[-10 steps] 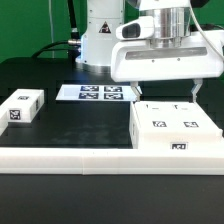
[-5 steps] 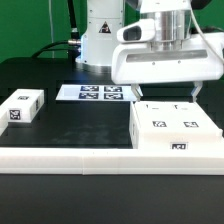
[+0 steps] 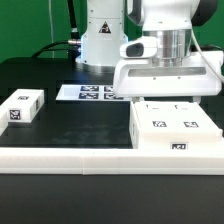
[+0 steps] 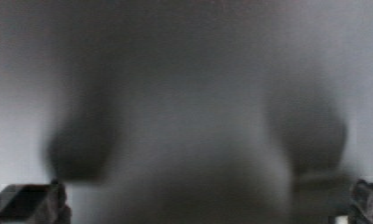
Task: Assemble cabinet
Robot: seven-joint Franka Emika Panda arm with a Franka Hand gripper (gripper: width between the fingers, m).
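Note:
The cabinet body (image 3: 175, 132) is a white box with square marker tags, standing at the exterior view's right against a long low white rail (image 3: 70, 155). A smaller white panel (image 3: 20, 106) with a tag lies at the exterior view's left. My gripper (image 3: 165, 102) hangs low, just behind the cabinet body, with its wide white hand just above the box top. It is open and empty, and its fingertips are hidden there. In the wrist view the gripper (image 4: 197, 205) shows dark fingertips (image 4: 26, 205) spread to the corners. Between them is only a close grey blur.
The marker board (image 3: 92, 93) lies flat behind the middle of the black table. The robot's white base (image 3: 100, 40) stands at the back. The white rail runs along the table's front edge.
My gripper has come down toward the cabinet body and levelled out. Its fingers, seen hanging open above the box before, are now down behind the box. No part has moved.

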